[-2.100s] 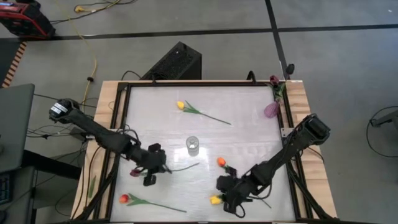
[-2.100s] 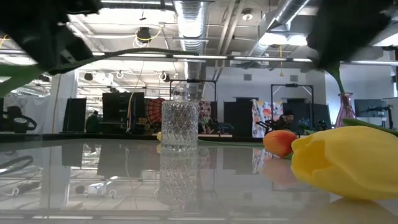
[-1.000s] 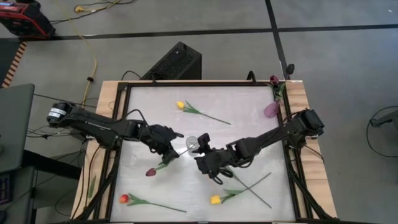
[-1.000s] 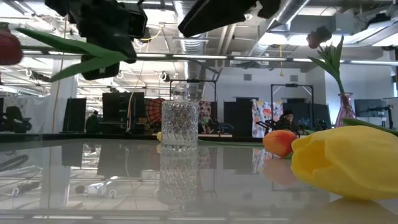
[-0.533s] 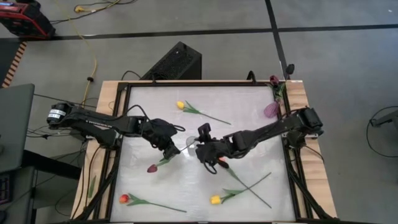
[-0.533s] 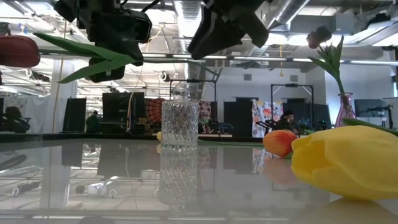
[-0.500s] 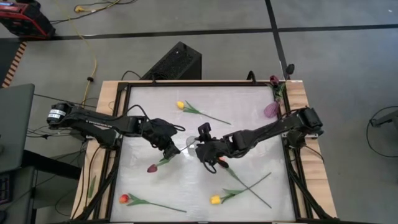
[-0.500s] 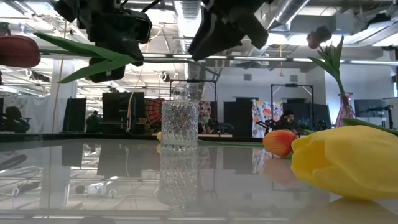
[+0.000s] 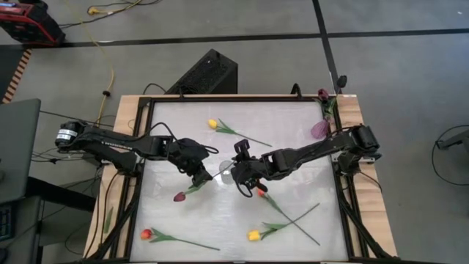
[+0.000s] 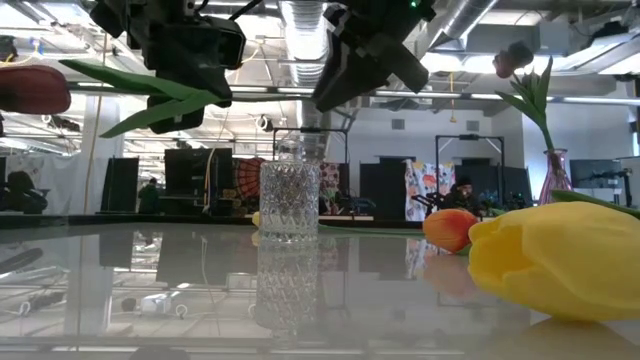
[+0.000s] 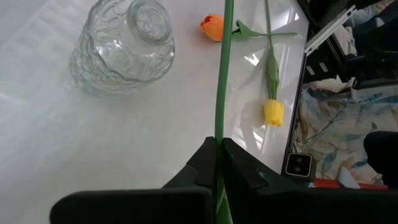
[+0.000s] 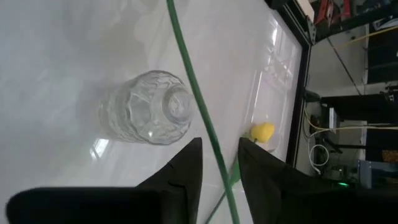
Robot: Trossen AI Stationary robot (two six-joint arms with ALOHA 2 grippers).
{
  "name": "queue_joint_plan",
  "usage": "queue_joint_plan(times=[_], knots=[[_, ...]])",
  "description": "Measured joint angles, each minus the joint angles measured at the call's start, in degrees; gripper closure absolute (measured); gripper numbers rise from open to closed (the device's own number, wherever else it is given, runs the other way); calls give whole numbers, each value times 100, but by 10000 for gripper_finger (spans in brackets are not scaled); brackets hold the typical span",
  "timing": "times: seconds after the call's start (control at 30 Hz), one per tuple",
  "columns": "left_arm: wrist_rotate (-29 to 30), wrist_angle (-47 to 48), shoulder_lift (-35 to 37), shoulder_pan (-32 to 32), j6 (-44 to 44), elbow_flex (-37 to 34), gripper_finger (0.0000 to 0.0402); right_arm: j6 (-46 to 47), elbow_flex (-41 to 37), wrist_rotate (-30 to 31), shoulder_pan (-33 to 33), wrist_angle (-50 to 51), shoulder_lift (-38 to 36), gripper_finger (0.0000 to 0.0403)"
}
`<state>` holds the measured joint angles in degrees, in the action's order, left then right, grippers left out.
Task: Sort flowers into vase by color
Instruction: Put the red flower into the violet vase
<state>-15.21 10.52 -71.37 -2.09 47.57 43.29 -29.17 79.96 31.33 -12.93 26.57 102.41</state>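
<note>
end effector (image 12: 219, 163) straddles green stem (image 12: 193, 87) | glass vase (image 12: 148, 115) beyond

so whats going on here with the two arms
The left pincer is shut on the stem of a maroon tulip, holding it in the air beside the vase. The right pincer is by the vase too, open around what looks like the same stem, not gripping it. Other tulips lie on the table.

Floor: grey concrete (image 9: 220, 22), dark seam lines
Ceiling: exposed ducts (image 10: 300, 25), strip lights
Black box (image 9: 205, 73): 12 o'clock of bench (image 9: 293, 117)
</note>
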Motion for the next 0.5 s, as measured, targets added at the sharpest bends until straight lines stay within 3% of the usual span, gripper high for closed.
queue_joint_plan(times=[0.5], knots=[[5, -12, 2, 0, -401, 0, 400, -89, 0, -143, -4, -30, 0, 358]])
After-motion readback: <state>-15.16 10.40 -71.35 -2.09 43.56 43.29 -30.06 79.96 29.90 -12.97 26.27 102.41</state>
